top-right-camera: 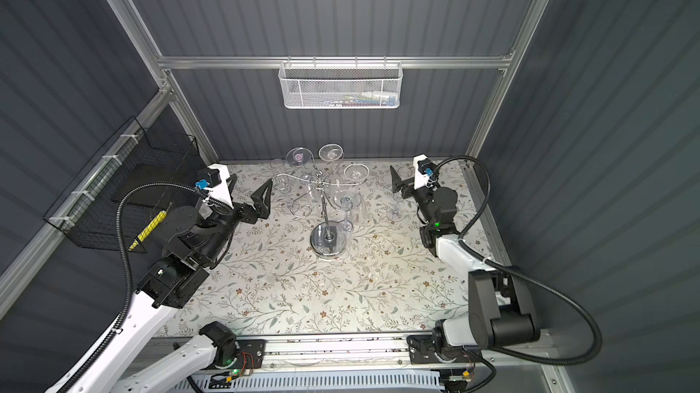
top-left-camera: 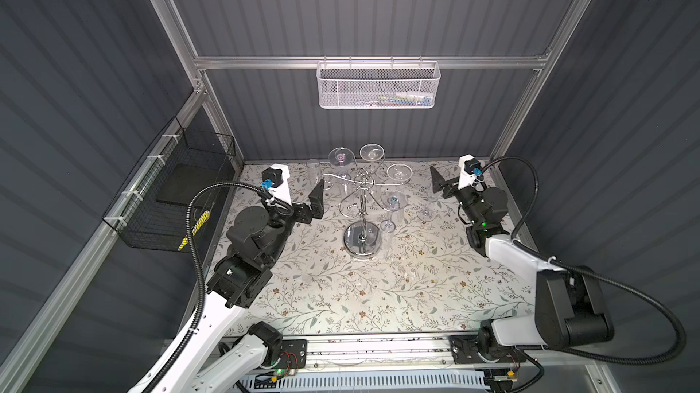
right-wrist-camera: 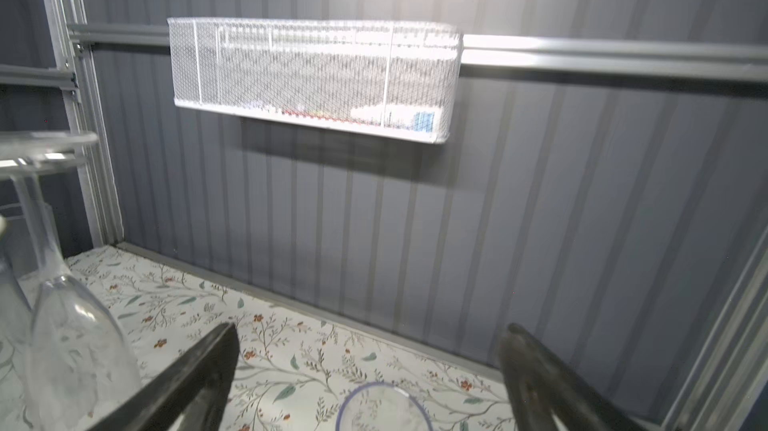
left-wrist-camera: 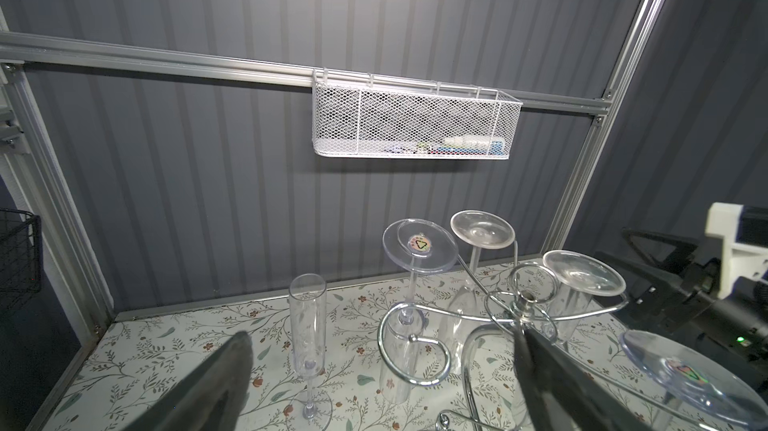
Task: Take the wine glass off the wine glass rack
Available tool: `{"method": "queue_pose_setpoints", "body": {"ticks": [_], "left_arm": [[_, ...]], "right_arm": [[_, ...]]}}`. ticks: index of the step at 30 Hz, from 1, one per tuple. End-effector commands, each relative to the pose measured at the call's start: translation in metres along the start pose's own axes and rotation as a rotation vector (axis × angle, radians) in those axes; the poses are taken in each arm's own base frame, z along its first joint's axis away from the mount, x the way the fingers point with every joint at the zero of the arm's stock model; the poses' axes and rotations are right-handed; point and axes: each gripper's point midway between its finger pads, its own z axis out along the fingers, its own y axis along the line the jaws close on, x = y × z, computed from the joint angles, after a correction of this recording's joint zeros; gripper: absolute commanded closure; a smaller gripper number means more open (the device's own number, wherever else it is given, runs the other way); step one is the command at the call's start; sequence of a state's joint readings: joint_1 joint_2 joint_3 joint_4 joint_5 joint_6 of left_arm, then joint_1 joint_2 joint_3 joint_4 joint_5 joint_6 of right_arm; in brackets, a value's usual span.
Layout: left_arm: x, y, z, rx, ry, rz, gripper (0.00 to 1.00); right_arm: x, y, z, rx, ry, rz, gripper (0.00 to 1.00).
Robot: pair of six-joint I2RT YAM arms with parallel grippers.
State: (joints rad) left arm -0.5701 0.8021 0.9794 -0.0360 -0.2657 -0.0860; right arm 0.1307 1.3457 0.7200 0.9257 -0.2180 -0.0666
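The chrome wine glass rack (top-left-camera: 361,245) (top-right-camera: 328,243) stands mid-table; its pole top (left-wrist-camera: 525,304) shows in the left wrist view. Several clear wine glasses hang upside down from its arms, among them one at the back (top-left-camera: 341,157) (left-wrist-camera: 419,250) and one at the front (top-left-camera: 394,201). Another wine glass (top-left-camera: 427,214) (top-right-camera: 396,213) stands upright on the table to the right of the rack. My right gripper (top-left-camera: 441,186) (right-wrist-camera: 372,327) is open just above it, and the glass rim (right-wrist-camera: 384,404) shows below the fingers. My left gripper (top-left-camera: 317,198) (left-wrist-camera: 382,333) is open and empty, left of the rack.
An upright flute (top-left-camera: 313,172) (left-wrist-camera: 307,325) stands at the back left of the rack. A white mesh basket (top-left-camera: 378,86) hangs on the back wall. A black wire basket (top-left-camera: 174,190) is fixed to the left wall. Aluminium frame posts border the floral table.
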Motion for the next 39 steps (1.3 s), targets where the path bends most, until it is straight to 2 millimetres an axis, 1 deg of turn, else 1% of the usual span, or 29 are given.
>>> {"method": "queue_pose_setpoints", "body": {"ticks": [1,4,6,8,10,12,15,16,17,22,26,29,32,34,37,39], "left_arm": [[-0.013,0.000,-0.007,0.007,-0.033,0.022,0.00],[-0.020,-0.001,-0.012,0.016,-0.051,0.019,0.00],[-0.024,-0.002,-0.016,0.023,-0.063,0.013,0.00],[-0.027,-0.002,-0.021,0.034,-0.067,0.009,0.00],[-0.028,-0.003,-0.025,0.045,-0.067,0.005,0.00],[-0.030,-0.004,-0.030,0.055,-0.063,0.004,0.00],[-0.031,-0.004,-0.036,0.059,-0.059,0.001,0.00],[-0.032,-0.003,-0.037,0.058,-0.061,0.001,0.00],[-0.032,-0.003,-0.038,0.058,-0.057,0.001,0.00],[-0.030,-0.003,-0.040,0.058,-0.047,0.005,0.00],[-0.025,-0.005,-0.038,0.069,-0.034,0.004,0.00],[-0.021,-0.006,-0.035,0.074,-0.023,0.007,0.00],[-0.020,-0.006,-0.032,0.067,-0.024,0.010,0.00],[-0.021,-0.007,-0.031,0.071,-0.029,0.005,0.00],[-0.020,-0.008,-0.030,0.079,-0.024,0.002,0.00],[-0.019,-0.008,-0.030,0.079,-0.022,-0.001,0.00]], "right_arm": [[-0.024,-0.004,-0.017,0.031,0.062,0.043,0.01],[-0.059,-0.006,-0.039,0.058,0.104,0.111,0.01],[-0.077,-0.003,-0.054,0.051,0.144,0.168,0.01],[-0.090,0.002,-0.070,0.050,0.199,0.246,0.02],[-0.096,0.006,-0.084,0.051,0.254,0.330,0.03],[-0.100,0.015,-0.096,0.030,0.305,0.429,0.05],[-0.100,0.035,-0.108,-0.034,0.386,0.580,0.09],[-0.104,0.046,-0.111,-0.085,0.400,0.628,0.11],[-0.102,0.053,-0.115,-0.104,0.436,0.682,0.12],[-0.109,0.086,-0.124,-0.211,0.494,0.819,0.16],[-0.104,0.115,-0.127,-0.273,0.566,0.892,0.18],[-0.097,0.135,-0.123,-0.313,0.614,0.971,0.19],[-0.095,0.149,-0.115,-0.355,0.626,1.057,0.22],[-0.094,0.154,-0.110,-0.372,0.627,1.098,0.24],[-0.090,0.158,-0.107,-0.378,0.638,1.142,0.27],[-0.084,0.160,-0.106,-0.374,0.654,1.168,0.28]]}}
